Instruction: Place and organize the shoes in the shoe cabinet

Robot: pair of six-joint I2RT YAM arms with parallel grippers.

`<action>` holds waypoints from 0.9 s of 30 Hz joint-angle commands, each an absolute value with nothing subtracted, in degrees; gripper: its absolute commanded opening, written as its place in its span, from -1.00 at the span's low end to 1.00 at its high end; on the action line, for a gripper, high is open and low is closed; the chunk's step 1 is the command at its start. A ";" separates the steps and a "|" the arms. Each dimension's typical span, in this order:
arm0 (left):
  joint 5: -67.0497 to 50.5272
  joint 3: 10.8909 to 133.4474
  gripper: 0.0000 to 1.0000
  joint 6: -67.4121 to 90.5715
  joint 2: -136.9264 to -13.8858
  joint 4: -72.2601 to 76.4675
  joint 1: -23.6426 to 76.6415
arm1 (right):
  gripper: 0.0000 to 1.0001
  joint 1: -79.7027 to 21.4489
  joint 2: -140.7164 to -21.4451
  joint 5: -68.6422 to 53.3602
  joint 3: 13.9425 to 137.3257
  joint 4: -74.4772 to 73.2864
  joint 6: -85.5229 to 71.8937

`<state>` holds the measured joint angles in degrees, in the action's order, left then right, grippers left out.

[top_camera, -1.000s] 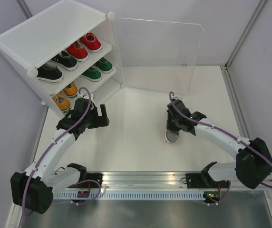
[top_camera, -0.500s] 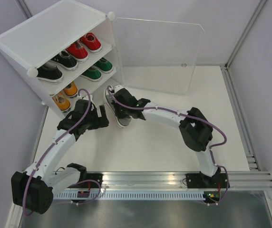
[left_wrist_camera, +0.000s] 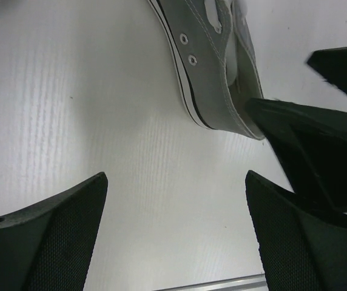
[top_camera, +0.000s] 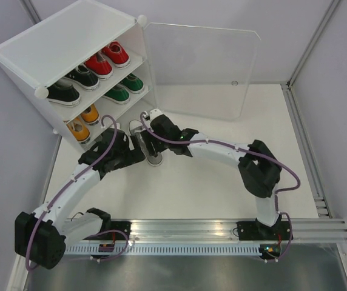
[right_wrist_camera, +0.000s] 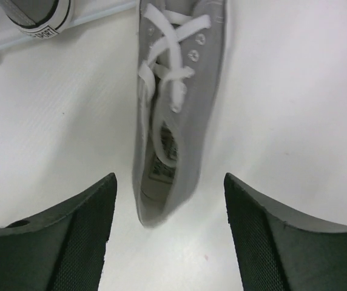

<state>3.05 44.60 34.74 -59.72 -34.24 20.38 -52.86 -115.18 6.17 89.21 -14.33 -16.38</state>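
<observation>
One grey shoe point(right_wrist_camera: 173, 103) stands upright on the table in front of the shoe cabinet point(top_camera: 64, 42), its heel toward my right gripper point(right_wrist_camera: 168, 182). That gripper is open, a finger on each side of the heel and clear of it. From above, the grey shoe point(top_camera: 151, 156) lies between both grippers. My left gripper point(left_wrist_camera: 175, 179) is open and empty just short of the grey shoe point(left_wrist_camera: 213, 73). Red shoes point(top_camera: 107, 59) and black shoes point(top_camera: 70, 85) fill the top tier. Green shoes point(top_camera: 125, 88) sit in the middle tier, orange shoes point(top_camera: 82, 124) beside them.
The clear door point(top_camera: 204, 66) stands swung open to the right of the cabinet. The heel of a second grey shoe point(right_wrist_camera: 37, 15) shows beyond a white edge at the upper left of the right wrist view. A metal rail point(top_camera: 185, 227) runs along the near edge.
My right arm carried the grey shoe from the table's right middle to the cabinet front, set it down and opened its jaws. My left gripper edged toward the shoe.
</observation>
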 commanded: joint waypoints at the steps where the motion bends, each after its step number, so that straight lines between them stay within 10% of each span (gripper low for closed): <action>1: 5.79 45.00 0.91 43.49 -62.22 -34.10 24.86 | 0.53 -52.74 -102.94 16.75 82.20 -13.18 -15.38; 14: 17.48 53.43 0.54 59.14 -76.90 -32.70 32.61 | 0.93 -48.17 -64.63 31.46 44.94 -11.87 -21.18; 27: 23.03 55.11 0.24 62.84 -86.65 -29.71 32.61 | 0.94 -47.02 -58.27 27.51 38.06 -9.76 -22.68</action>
